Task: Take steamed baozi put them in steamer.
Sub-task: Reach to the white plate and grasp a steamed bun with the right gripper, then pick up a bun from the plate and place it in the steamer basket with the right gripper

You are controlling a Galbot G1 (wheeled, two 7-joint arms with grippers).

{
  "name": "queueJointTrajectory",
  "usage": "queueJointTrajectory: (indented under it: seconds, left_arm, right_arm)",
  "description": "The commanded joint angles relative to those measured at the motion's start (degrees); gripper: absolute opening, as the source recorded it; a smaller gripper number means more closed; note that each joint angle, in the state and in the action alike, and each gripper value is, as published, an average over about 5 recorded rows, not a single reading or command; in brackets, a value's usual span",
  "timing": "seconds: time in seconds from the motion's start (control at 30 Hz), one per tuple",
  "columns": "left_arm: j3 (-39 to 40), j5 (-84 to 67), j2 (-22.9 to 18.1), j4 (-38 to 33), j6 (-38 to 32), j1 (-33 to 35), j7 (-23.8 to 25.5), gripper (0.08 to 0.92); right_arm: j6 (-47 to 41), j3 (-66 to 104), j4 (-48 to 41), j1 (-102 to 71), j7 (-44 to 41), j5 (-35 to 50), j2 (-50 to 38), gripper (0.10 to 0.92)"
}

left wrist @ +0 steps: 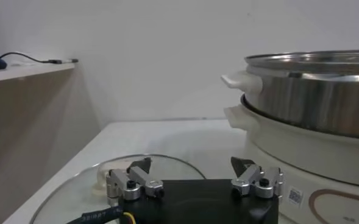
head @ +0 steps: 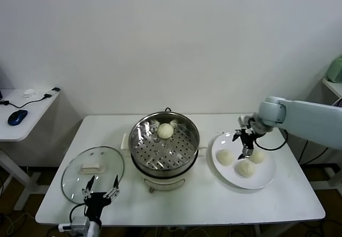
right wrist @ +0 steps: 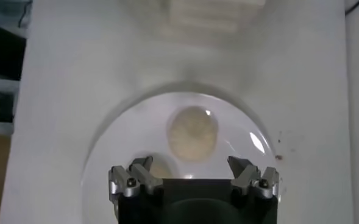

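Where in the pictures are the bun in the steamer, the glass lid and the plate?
Bun in the steamer (head: 165, 130): head view, middle of its dome.
Glass lid (head: 75, 173): head view, bare glass.
Plate (head: 264, 178): head view, bare rim.

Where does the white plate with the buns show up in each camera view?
Head view: the white plate sits on the table to the right of the steamer, holding three buns, under the right claw.
Left wrist view: the plate is not in it.
Right wrist view: the plate fills the middle, just beyond the open claw.
Shared landmark: the right claw above the plate.
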Motion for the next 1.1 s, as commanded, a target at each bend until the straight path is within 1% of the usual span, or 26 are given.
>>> queueJointTrajectory:
  seconds: [0.03, 0.4, 0.67, 0.93, 1.1]
  left_arm:
    - [0.0, 0.1, -0.1, 0.0, -0.1, 0.1, 0.0, 0.823]
    - [0.1, 0.3, -0.2, 0.0, -0.2, 0.4, 0.0, 0.823]
    - [0.2, 0.2, -0.1, -0.1, -0.2, 0.4, 0.0, 0.823]
    - [0.4, 0.4, -0.2, -0.9, 0.0, 0.7, 0.2, 0.823]
    - [0.5, 0.4, -0.2, -1.2, 0.0, 1.0, 0.2, 0.823]
  right_arm:
    - [-3.9, 8.5, -8.3, -11.7, 2.0, -1.6, 4.3, 0.823]
    - [-3.2, 10.8, -10.6, -14.0, 2.9, -3.7, 5.9, 0.823]
    - [-2.5, 10.7, -9.0, -12.6, 2.1, -3.7, 5.9, 0.818]
    - [-2.4, 7.4, -4.9, -6.2, 0.2, -3.3, 4.2, 0.698]
    - [-2.2, 0.0, -0.6, 6.0, -2.6, 1.7, 2.9, 0.688]
